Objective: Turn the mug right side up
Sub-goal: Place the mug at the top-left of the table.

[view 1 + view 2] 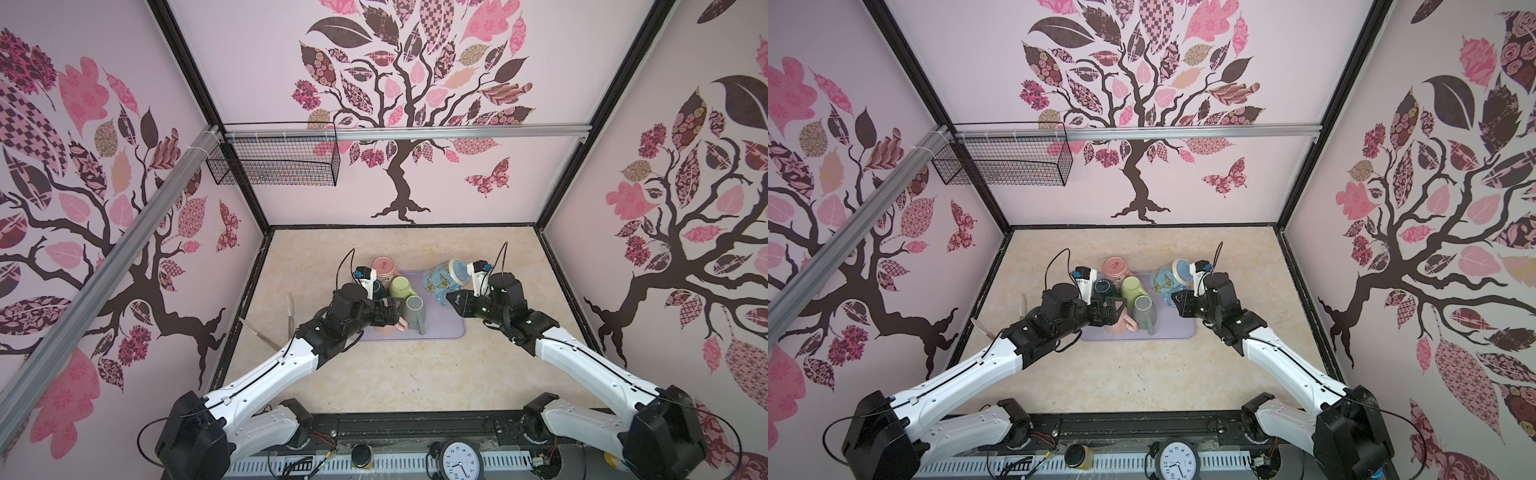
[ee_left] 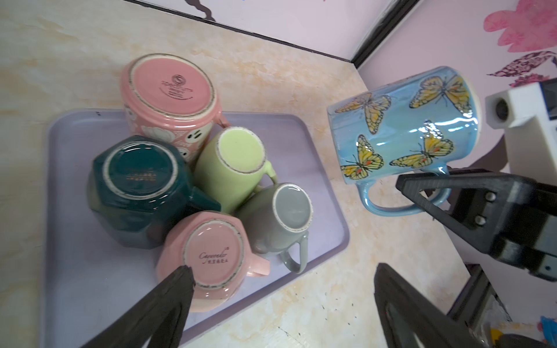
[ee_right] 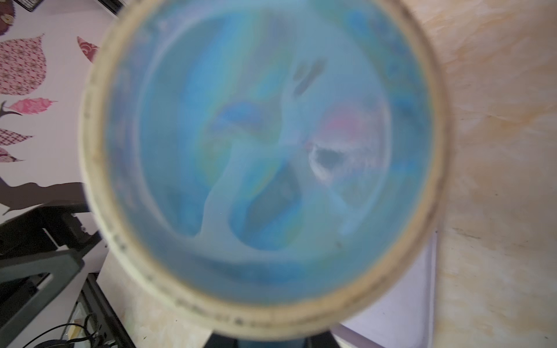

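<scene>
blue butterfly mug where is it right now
In a top view the blue butterfly mug is on the right, tipped sideways in the right tool, by the purple tray's right end.

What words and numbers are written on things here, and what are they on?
"Caravelo", in curly script (spelling unsure): base of faceted pink mug; tiny characters beneath unreadable.
Round logo with curved word: base of round pink mug, too blurred to read.
Gold print: base of teal mug, too small.
"12", "11", "10", "9": clock dial.
No words seen on the butterfly mug.
</scene>
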